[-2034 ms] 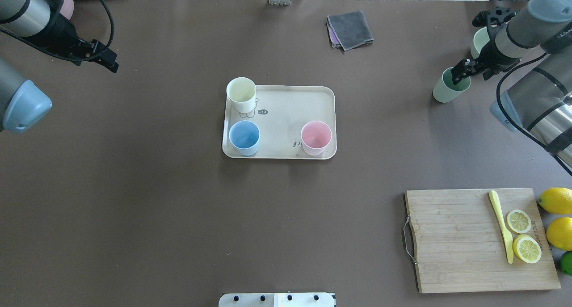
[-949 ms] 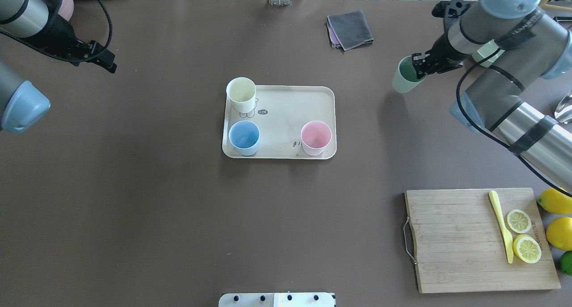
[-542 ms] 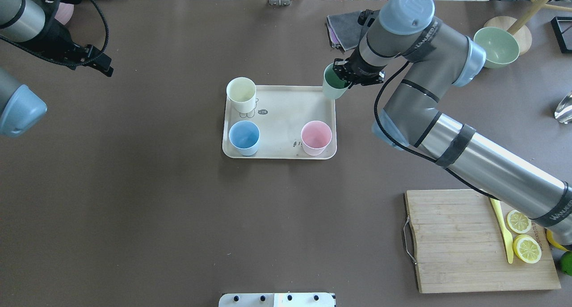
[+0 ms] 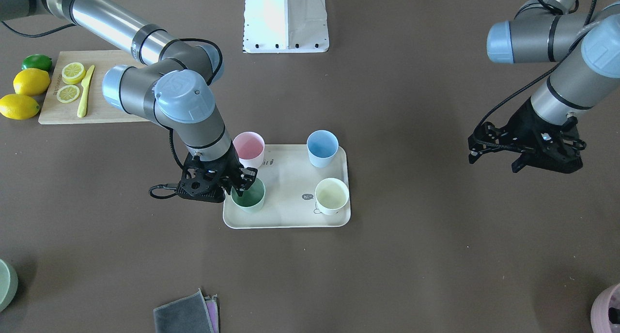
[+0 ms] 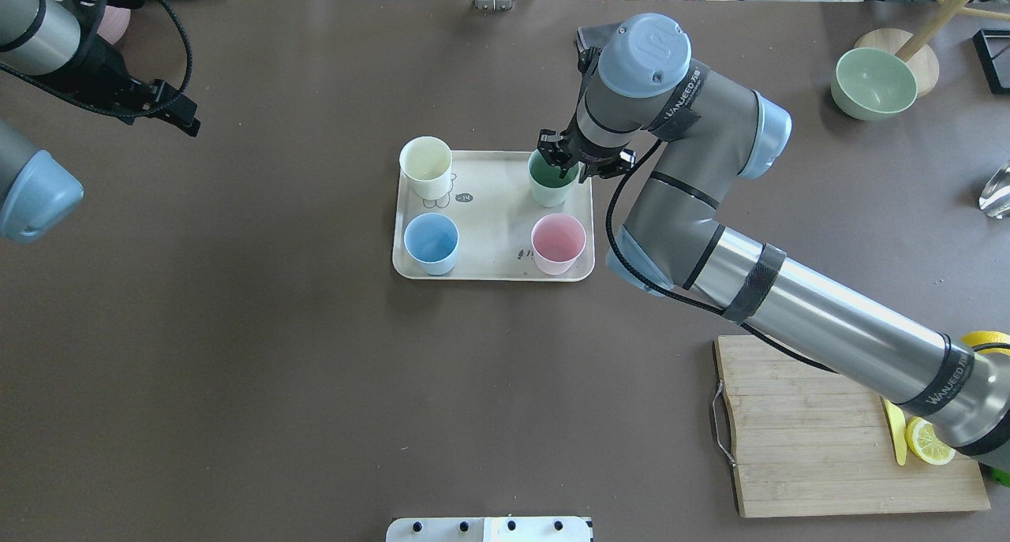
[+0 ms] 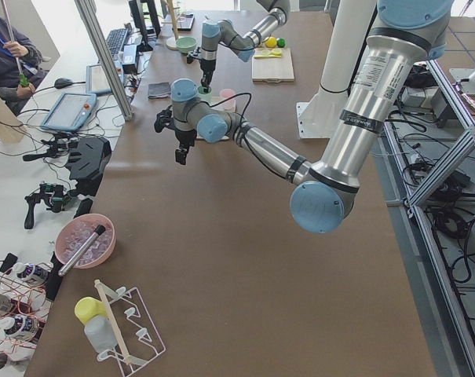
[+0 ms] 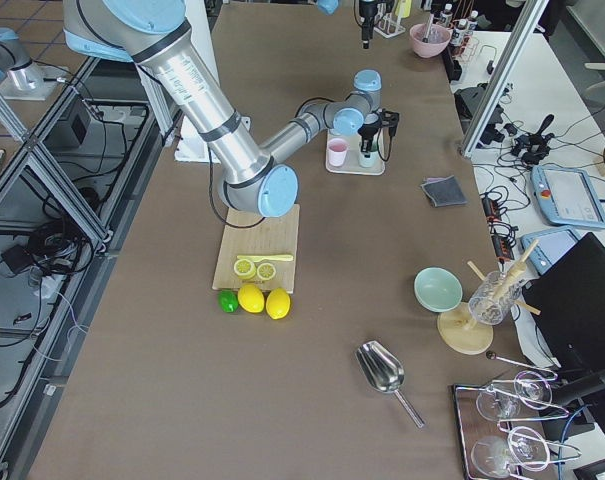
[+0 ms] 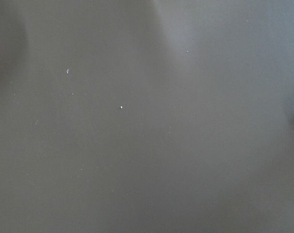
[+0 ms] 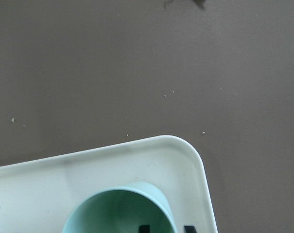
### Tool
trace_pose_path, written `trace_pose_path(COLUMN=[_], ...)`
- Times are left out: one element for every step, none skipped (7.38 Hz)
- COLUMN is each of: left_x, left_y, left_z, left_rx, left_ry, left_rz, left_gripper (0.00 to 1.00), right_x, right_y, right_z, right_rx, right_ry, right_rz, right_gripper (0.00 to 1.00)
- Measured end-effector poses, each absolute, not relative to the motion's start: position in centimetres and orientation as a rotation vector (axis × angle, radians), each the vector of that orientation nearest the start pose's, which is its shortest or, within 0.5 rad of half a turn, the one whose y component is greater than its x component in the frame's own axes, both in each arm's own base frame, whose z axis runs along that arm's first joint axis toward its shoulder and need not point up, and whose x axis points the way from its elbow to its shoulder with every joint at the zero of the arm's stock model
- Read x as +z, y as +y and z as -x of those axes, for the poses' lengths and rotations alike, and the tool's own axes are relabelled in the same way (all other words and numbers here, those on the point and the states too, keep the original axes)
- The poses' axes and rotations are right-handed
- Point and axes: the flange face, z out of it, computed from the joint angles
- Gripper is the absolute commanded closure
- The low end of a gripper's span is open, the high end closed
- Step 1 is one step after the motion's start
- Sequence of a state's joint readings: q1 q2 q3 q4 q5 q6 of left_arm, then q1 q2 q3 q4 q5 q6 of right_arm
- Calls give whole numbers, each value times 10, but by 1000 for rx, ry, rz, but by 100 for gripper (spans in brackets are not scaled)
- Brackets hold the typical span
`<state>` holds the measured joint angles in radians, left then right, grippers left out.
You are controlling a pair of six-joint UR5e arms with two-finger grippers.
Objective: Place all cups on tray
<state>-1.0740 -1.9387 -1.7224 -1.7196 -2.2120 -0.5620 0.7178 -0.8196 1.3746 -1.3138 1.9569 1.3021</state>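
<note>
on the brown table (image 5: 237, 329), the right pincer (image 5: 562, 166) is opening to let go of the green cup (image 5: 548, 188) on the tray (image 5: 493, 271); the left pincer (image 4: 491, 158) hangs released; a board (image 5: 789, 431) lies nearby.

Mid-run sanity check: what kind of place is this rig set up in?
Most likely a robotics lab, not a home kitchen: teach pendants lie just off the table, aluminium framing stands alongside it, and the tray of cups and the cutting board look like staged props.

cutting board (image 4: 58, 112) | yellow knife (image 4: 84, 94) | lemons (image 4: 31, 81) | lime (image 4: 37, 61) | grey cloth (image 4: 184, 316) | green bowl (image 5: 874, 82)
</note>
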Motion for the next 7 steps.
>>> trace_pose_path(left_x=[365, 365, 366, 369, 379, 401, 432], left_y=[-581, -581, -584, -588, -592, -594, -594], left_z=[-231, -230, -226, -215, -197, -166, -123], left_rx=[153, 153, 148, 144, 157, 191, 223], left_ry=[857, 856, 851, 837, 810, 769, 727], left_rz=[-245, -245, -243, -242, -242, -247, -253], left_gripper=[2, 2, 2, 2, 2, 2, 2], right_x=[256, 251, 254, 272, 301, 337, 371], right_y=[-574, -582, -598, -619, -639, -649, -651], right_z=[505, 494, 471, 434, 383, 322, 259], right_rx=[262, 262, 247, 207, 154, 95, 32], right_ry=[-883, -891, -888, -866, -839, -810, -775], right_rz=[-65, -76, -96, -118, -134, -150, -165], right_gripper=[0, 0, 0, 0, 0, 0, 0])
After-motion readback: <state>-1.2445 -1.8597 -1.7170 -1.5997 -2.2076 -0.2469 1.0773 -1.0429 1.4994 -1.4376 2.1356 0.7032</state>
